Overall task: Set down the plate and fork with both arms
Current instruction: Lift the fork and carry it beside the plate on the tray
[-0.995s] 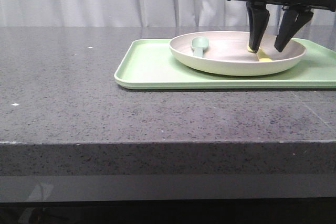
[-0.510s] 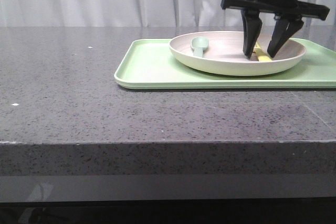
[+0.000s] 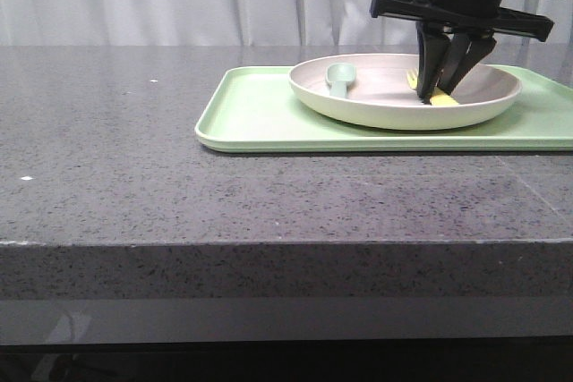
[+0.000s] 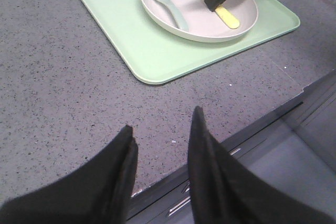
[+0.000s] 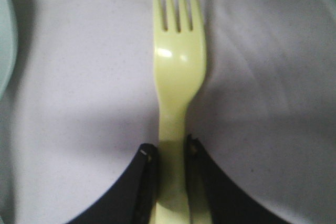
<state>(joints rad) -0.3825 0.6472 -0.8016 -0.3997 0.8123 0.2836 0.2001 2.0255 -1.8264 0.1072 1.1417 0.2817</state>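
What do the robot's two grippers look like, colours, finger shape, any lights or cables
Both are matte black. The right gripper has two tapering, wedge-shaped fingers hanging from a wide horizontal black bar, under a bulky black wrist housing with a small green light and a thin black cable at its side. The left gripper shows two broad black fingers narrowing to pointed tips. No markings or labels are visible on either.
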